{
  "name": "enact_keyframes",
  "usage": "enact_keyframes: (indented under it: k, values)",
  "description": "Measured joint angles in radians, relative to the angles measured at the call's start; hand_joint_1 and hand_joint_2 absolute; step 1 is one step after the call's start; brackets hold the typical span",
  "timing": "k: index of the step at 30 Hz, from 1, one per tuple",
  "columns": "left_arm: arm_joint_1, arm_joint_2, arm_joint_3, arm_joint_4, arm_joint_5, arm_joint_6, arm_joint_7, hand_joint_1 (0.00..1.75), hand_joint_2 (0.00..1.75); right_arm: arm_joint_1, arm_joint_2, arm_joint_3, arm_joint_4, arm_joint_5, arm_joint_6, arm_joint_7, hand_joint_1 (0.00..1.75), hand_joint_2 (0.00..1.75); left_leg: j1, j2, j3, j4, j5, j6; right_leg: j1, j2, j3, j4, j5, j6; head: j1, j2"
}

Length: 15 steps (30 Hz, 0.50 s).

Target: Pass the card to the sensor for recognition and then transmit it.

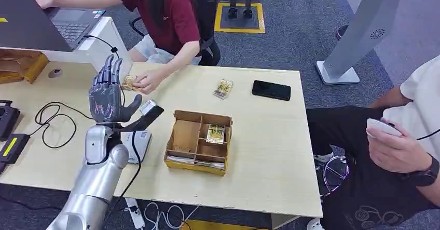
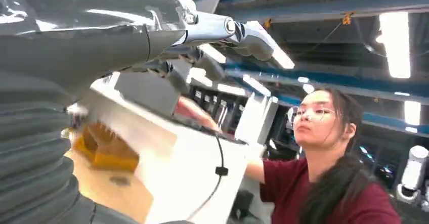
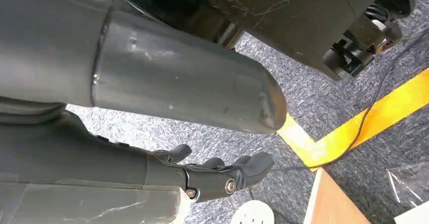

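We are working over the pale wooden table [image 1: 270,152], our silver left arm reaching up from 7 o'clock while a person in a dark red shirt [image 1: 171,17] is leaning in from 12 o'clock. Our left hand [image 1: 108,96] is standing upright with its dark fingers [image 1: 110,69] spread apart and grasping nothing. The task's thing, a small gold-patterned card [image 1: 129,82], is lying just beside those fingertips at 1 o'clock, pinched in the person's hand [image 1: 148,79]; its long axis is running roughly toward us, though it is too small to be sure. This left hand is clearly the nearer 1. Our right hand [image 3: 222,176] is hanging beside the body over grey carpet, fingers loosely curled around nothing.

At 5 o'clock from the left hand, the flat white sensor [image 1: 148,117] is lying on the table, close by. Further toward 4 o'clock, an open brown cardboard box with dividers [image 1: 187,136] is holding another card. A black phone [image 1: 271,90] and a wrapped card pack [image 1: 223,88] are lying well apart at 2 o'clock. Nothing is standing between fingers and card, we judge.
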Motion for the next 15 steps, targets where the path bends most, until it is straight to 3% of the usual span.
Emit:
enact_keyframes:
  k: [8,15]
  values:
    - [0.009,-0.009,0.032,-0.03,0.121,-0.015,-0.047,0.0,1.75,0.0,0.0,0.0,0.0,0.0,0.0,0.003,0.0,0.0,0.0,0.0,0.0,0.0,0.0,0.0,0.0,0.0,0.0,0.0,0.0,0.0,0.0,0.0]
    - [0.03,-0.016,0.065,-0.071,0.28,-0.068,-0.105,0.0,1.75,0.001,0.0,0.0,0.0,0.0,-0.007,0.008,0.0,0.0,0.0,0.0,0.0,0.0,0.0,0.0,0.0,0.0,0.0,0.0,0.0,0.0,0.0,0.0]
